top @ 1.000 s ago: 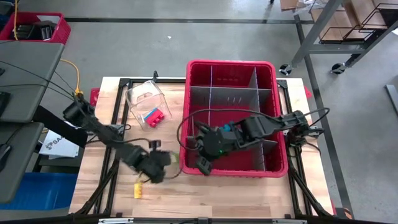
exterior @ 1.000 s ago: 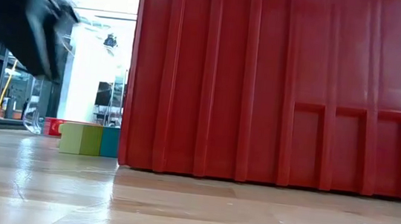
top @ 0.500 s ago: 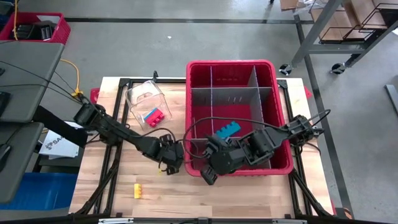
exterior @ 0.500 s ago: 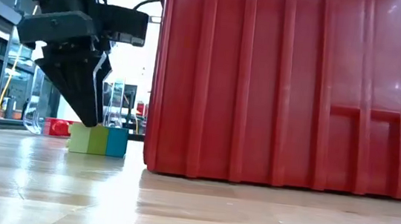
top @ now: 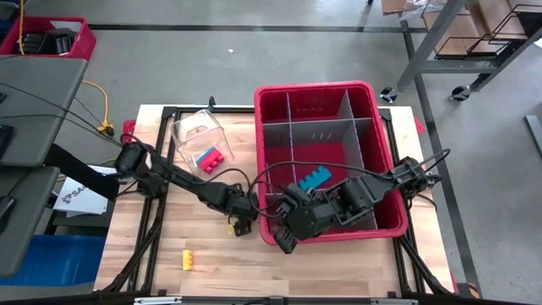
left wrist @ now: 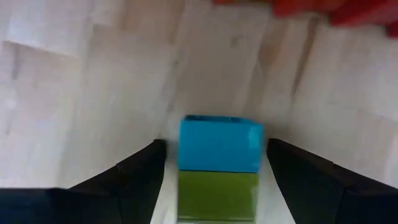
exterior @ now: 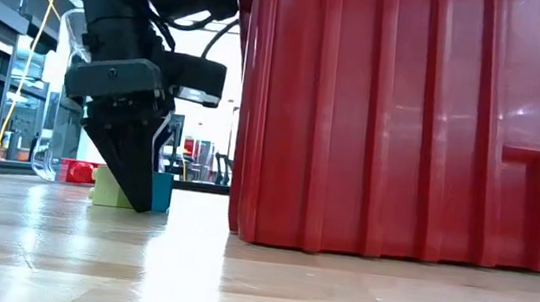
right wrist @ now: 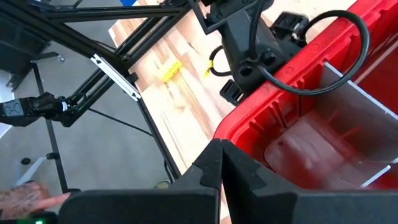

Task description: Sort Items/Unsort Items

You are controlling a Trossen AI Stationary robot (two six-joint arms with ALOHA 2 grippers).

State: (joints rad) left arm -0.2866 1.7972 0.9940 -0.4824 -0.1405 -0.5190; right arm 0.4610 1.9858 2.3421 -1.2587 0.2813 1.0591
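While lowered to the table, the left gripper (left wrist: 214,168) is spread wide, a blue-and-green block (left wrist: 219,165) framed between its jaws, untouched.

A joined blue-and-green block (left wrist: 218,167) lies flat on the table left of the red bin; a yellow piece (top: 187,259) lies nearer, a blue piece (top: 312,178) inside the bin
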